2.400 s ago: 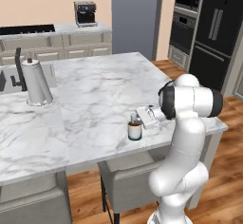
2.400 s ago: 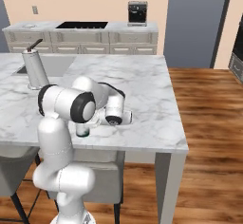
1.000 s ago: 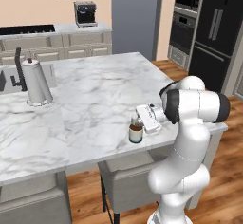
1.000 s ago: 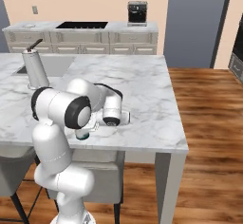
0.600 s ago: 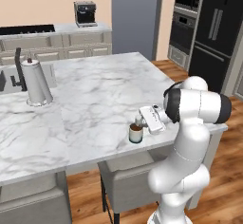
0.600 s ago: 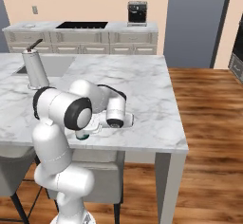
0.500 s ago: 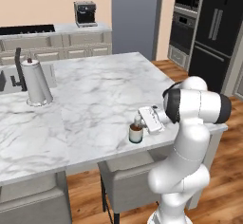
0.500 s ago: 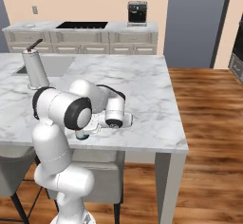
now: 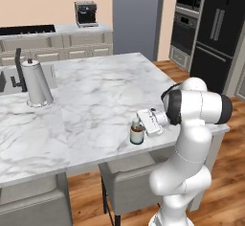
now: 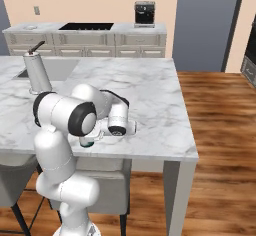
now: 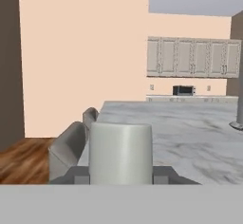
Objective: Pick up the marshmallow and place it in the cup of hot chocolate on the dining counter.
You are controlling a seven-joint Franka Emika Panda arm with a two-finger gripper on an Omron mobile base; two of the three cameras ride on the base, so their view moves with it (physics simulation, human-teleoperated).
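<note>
Gripper (image 9: 137, 122) of the white arm, seen in the left base view, lies level and points out over the cup of hot chocolate (image 9: 137, 136), its tips hanging just above the cup's rim. In the hand view the gripper (image 11: 121, 174) is clamped on the marshmallow (image 11: 121, 148), a pale, upright cylinder pinched between two grey fingertips (image 11: 79, 175) and looming large in front of the lens.

The cup, pale grey with a dark base band and brown liquid, stands directly beneath the hand on the dining counter (image 9: 95, 96), close to the counter's near edge. In the right base view the cup (image 10: 87, 142) peeks out from behind the arm's dark elbow joint, at that same near edge of the dining counter (image 10: 150, 92).

A grey stool (image 9: 129, 179) is tucked under the counter just below the cup. Well away from the cup, towards the far left of the marble top, stands a tall white tapered pot (image 9: 37, 84) with a knob on its lid, and a black faucet (image 9: 18, 69) rises just beyond it. The same pot (image 10: 38, 73) appears far behind the cup in the right base view. Farthest from the cup, on the back wall's counter, sits a dark coffee machine (image 9: 86, 13).
</note>
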